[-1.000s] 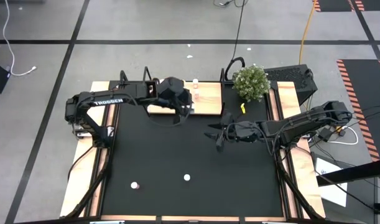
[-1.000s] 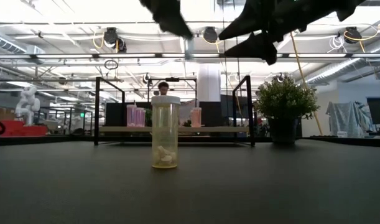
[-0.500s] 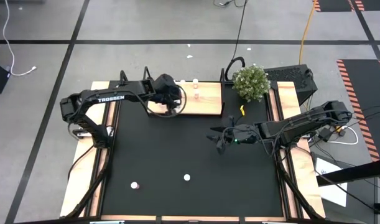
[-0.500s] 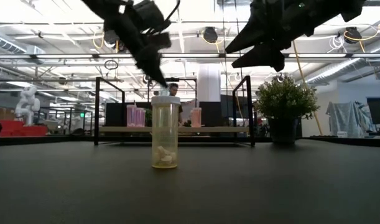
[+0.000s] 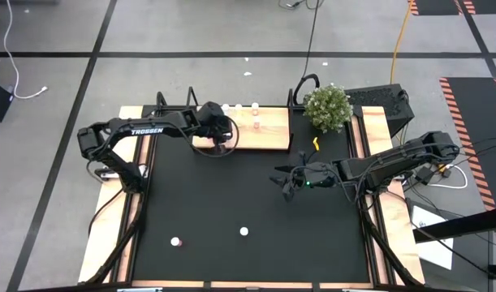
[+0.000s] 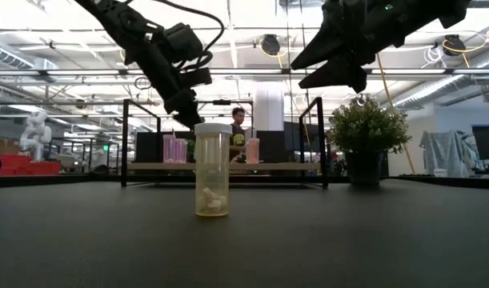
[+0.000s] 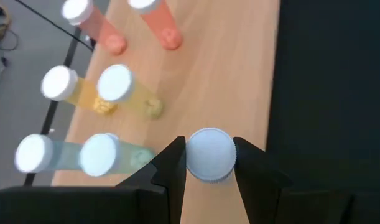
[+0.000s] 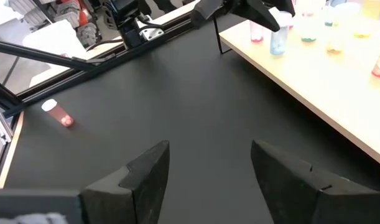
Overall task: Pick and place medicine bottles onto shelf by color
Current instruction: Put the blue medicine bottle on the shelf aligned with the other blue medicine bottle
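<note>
My left gripper [image 7: 209,163] hangs over the near left part of the light-wood shelf [image 5: 264,136], shut on a medicine bottle with a white cap [image 7: 209,154] and a pale blue body [image 8: 277,41]. Beside it, pink [image 7: 157,22], yellow [image 7: 118,87] and greenish [image 7: 101,155] bottles stand in pairs on the shelf. A yellow bottle [image 6: 212,170] stands upright on the black tabletop, and another white-capped one [image 5: 176,242] is near the front left. My right gripper [image 5: 285,180] hovers open above the table's middle right. My left gripper pinches the blue bottle at its top, by the two sides of the white cap [image 7: 188,155], between its two fingers [image 7: 171,169]. The fingers slant down from above. The bottle hangs upright below them; whether its bottom stands on the shelf board I cannot tell.
A potted plant [image 5: 327,106] stands at the shelf's right end. Black brackets [image 6: 126,144] rise at both shelf ends. A pink bottle [image 8: 56,114] sits near the table's left rail. A person [image 6: 238,122] shows in the room behind the shelf.
My left gripper has come down and toward the table's left, carrying the blue bottle from high above the shelf's middle down close over the shelf's left part, tipping steeper downward. My right gripper has stayed in place and open.
</note>
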### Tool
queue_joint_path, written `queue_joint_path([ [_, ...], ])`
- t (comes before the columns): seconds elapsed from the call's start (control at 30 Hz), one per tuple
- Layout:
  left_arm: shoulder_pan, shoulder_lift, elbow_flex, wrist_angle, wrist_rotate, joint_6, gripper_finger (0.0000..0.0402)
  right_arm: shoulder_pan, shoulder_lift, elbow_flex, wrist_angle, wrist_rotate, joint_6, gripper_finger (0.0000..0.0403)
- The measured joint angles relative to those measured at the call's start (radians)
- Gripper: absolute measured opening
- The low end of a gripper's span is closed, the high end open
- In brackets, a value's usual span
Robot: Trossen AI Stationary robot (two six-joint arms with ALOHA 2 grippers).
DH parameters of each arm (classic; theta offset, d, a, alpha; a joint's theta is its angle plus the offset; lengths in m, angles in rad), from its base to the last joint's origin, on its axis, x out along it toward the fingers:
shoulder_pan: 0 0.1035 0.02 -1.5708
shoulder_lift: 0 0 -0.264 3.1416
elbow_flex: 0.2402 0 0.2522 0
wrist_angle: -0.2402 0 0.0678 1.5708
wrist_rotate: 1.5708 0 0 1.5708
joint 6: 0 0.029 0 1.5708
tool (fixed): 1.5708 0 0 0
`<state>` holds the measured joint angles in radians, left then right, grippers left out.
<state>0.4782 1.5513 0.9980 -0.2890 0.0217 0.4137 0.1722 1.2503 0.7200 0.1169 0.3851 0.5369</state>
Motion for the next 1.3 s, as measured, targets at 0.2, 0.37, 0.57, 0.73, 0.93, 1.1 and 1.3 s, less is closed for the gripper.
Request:
queue_joint_path([
  [0.2,0.004,0.000,-0.016,0.069,-0.026,0.006,0.0122,0.000,0.000,0.000,-0.001,-0.001,-0.002,0.0220],
  [0.37,0.011,0.000,-0.016,0.063,-0.026,0.024,0.0122,0.000,0.000,0.000,-0.002,-0.001,-0.002,0.0220],
  [0.57,0.027,0.000,-0.016,0.031,-0.026,0.029,0.0122,0.000,0.000,0.000,-0.002,-0.001,-0.003,0.0219],
  [0.73,0.035,0.000,-0.016,0.037,-0.026,0.029,0.0122,-0.001,0.000,0.000,-0.002,0.000,-0.018,0.0219],
  [0.93,0.035,0.000,-0.016,0.038,-0.022,-0.008,0.0122,-0.001,0.000,0.000,-0.002,0.003,-0.025,0.0219],
  [1.1,0.035,0.000,-0.016,0.038,-0.021,-0.027,0.0122,-0.001,0.000,0.000,-0.002,0.003,-0.025,0.0219],
  [1.3,0.035,0.000,-0.016,0.039,-0.020,-0.076,0.0122,-0.001,0.000,0.000,-0.002,0.004,-0.025,0.0219],
])
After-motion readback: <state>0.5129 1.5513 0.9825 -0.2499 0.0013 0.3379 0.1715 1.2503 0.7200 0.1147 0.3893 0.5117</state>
